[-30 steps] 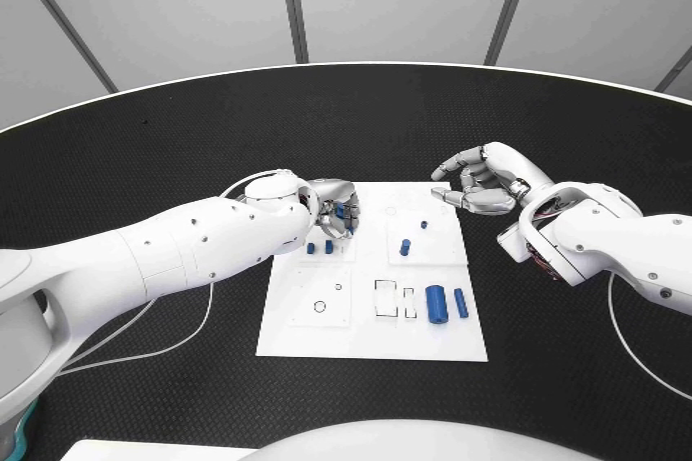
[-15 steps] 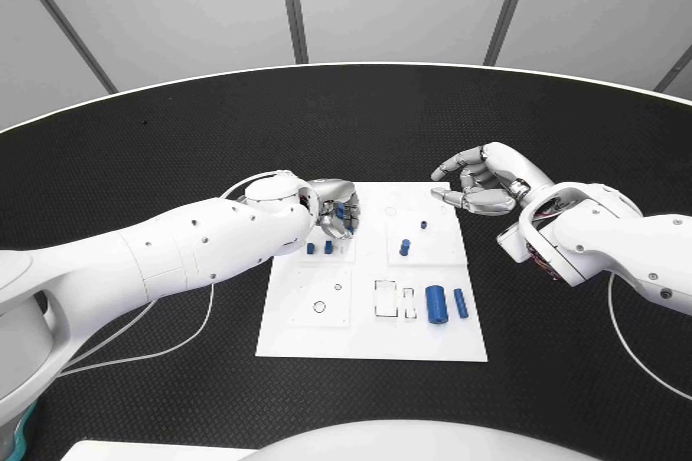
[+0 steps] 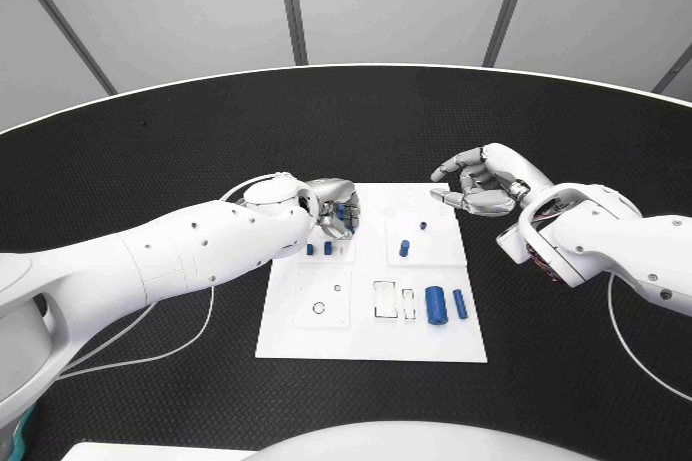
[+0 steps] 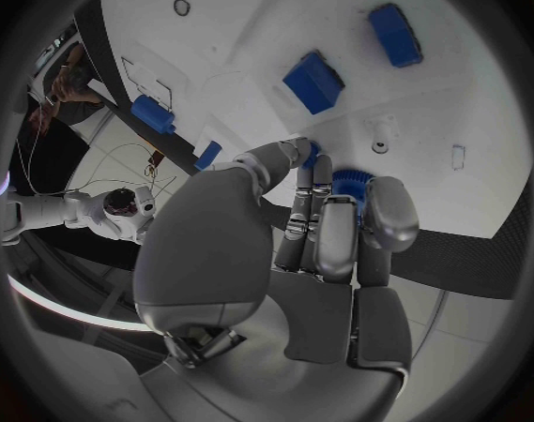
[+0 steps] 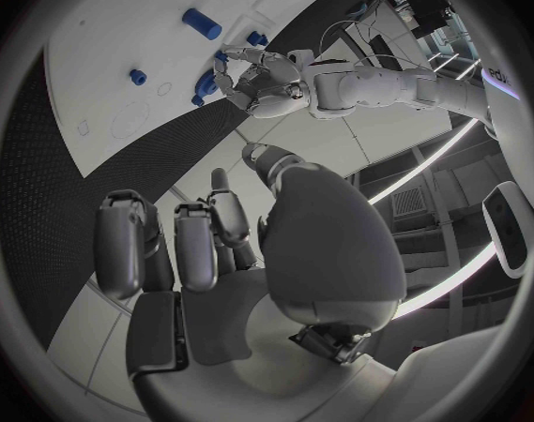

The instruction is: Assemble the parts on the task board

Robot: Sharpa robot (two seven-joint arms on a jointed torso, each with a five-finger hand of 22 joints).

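Note:
The white task board [image 3: 372,326] lies mid-table. My left hand [image 3: 330,204] hovers over its far left corner and pinches a small blue part [image 4: 347,184] between its fingertips [image 4: 319,173], close above the board [image 4: 454,84]. Two blue blocks [image 3: 320,248] stand just near of that hand, seen also as blue blocks [image 4: 314,82]. A small blue cylinder [image 3: 405,247], a thick blue cylinder [image 3: 436,304] and a thin blue rod [image 3: 460,303] lie on the board's right half. My right hand [image 3: 483,181] hangs at the far right corner, fingers loosely curled, nothing in it [image 5: 220,253].
A rectangular slot [image 3: 385,298] and a ring mark [image 3: 319,306] sit on the board's near half. A white cable [image 3: 173,351] trails from the left arm over the black table [image 3: 144,181]. The right wrist view shows my left hand [image 5: 261,80] over the board [image 5: 114,94].

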